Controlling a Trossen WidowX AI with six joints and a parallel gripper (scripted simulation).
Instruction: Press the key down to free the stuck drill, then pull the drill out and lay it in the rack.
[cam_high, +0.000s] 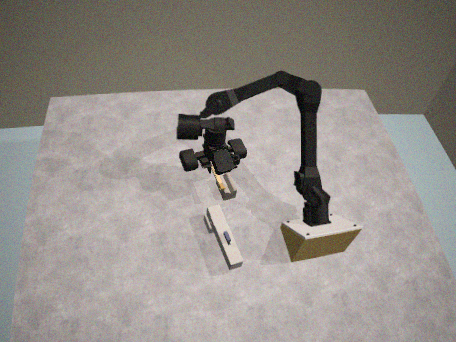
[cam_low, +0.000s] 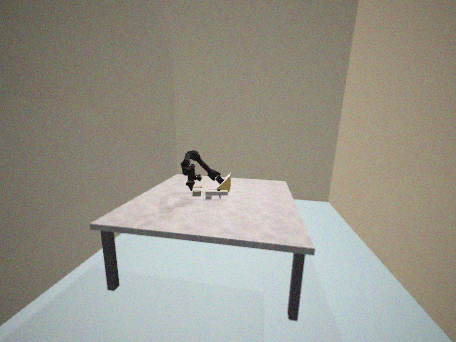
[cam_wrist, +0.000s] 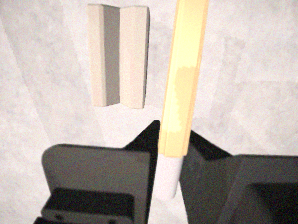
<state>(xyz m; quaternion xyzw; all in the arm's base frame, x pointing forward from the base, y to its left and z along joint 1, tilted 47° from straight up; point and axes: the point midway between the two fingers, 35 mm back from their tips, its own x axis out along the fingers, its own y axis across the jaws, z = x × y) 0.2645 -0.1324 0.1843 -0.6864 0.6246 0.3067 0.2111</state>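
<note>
My gripper is shut on the drill, a long yellow bar with a white shank between the fingers. The drill is held above the table, pointing away from the fingers. The rack, a small beige block with a V-shaped groove, is just left of the drill in the wrist view and roughly parallel to it. The drill appears beside the groove, not in it. A small blue piece, apparently the key, sits in the long pale block.
The long pale block also shows in the exterior view, to the right of the rack on the table. The arm's wedge-shaped base stands to the right in the top view.
</note>
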